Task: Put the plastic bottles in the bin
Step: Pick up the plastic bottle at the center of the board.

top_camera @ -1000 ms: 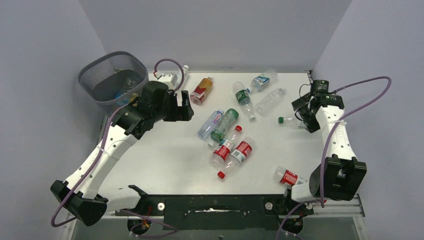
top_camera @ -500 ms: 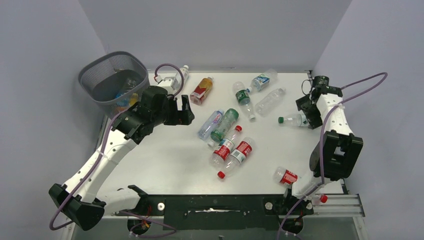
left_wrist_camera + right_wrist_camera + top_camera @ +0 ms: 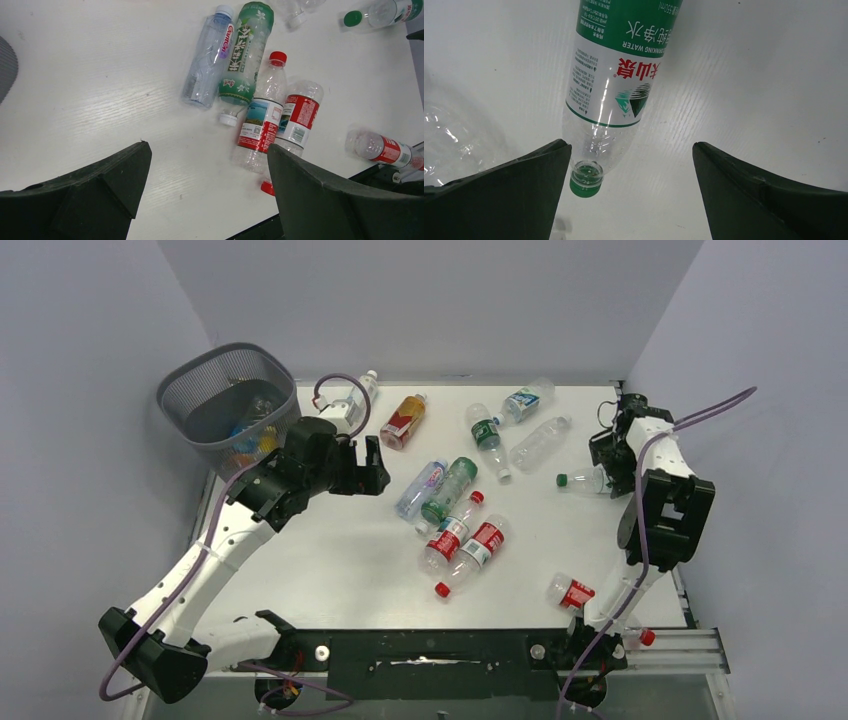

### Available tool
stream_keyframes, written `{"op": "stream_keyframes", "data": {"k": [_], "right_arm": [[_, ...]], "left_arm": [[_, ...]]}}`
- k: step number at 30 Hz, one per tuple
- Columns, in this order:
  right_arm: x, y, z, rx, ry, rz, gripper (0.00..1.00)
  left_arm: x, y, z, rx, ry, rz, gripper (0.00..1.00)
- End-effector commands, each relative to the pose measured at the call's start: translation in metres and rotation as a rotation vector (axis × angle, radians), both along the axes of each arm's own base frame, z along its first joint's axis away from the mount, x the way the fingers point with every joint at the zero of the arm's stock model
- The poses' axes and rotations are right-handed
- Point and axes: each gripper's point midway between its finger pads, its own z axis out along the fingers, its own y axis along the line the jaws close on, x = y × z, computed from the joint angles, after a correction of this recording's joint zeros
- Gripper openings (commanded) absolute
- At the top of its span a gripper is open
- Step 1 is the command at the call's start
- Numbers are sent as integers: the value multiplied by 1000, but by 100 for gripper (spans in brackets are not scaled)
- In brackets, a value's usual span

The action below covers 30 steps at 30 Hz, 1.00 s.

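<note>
The dark grey mesh bin (image 3: 184, 393) stands at the back left with a few bottles inside. My left gripper (image 3: 372, 466) is open and empty beside the bin, above bare table; in the left wrist view (image 3: 207, 170) it looks onto a clear blue-label bottle (image 3: 210, 55), a green bottle (image 3: 245, 52) and two red-label bottles (image 3: 260, 117). My right gripper (image 3: 607, 458) is open at the far right, over a clear green-label bottle (image 3: 616, 85) with a green cap (image 3: 586, 182). This bottle lies flat (image 3: 585, 479), nearer the left finger.
An amber bottle (image 3: 403, 421), a green-label bottle (image 3: 487, 435), a blue-label bottle (image 3: 526, 400) and a clear one (image 3: 540, 443) lie at the back. A red-label bottle (image 3: 573, 592) lies front right. A bottle (image 3: 358, 393) sits beside the bin.
The right arm has folded up, its elbow moving back, with its gripper settling over the green-capped bottle. The left gripper has shifted slightly towards the front, away from the bin.
</note>
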Motion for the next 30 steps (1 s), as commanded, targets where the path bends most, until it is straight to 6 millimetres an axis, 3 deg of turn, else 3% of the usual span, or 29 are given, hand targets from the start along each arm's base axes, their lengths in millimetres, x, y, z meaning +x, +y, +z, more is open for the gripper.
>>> {"op": "stream_keyframes", "data": {"k": [1,17,30], "right_arm": [[12,-13,4,-39,-23,-47,98],[13,-16,-29,-35,49,-8,100],[1,1,-29,-37,37,98,60]], "left_arm": [[9,-8,17,-34,-74,-30,88],[13,-12,9,-27,-42,-33,88],[-9,-21,23,-147,-34,-64,88]]}}
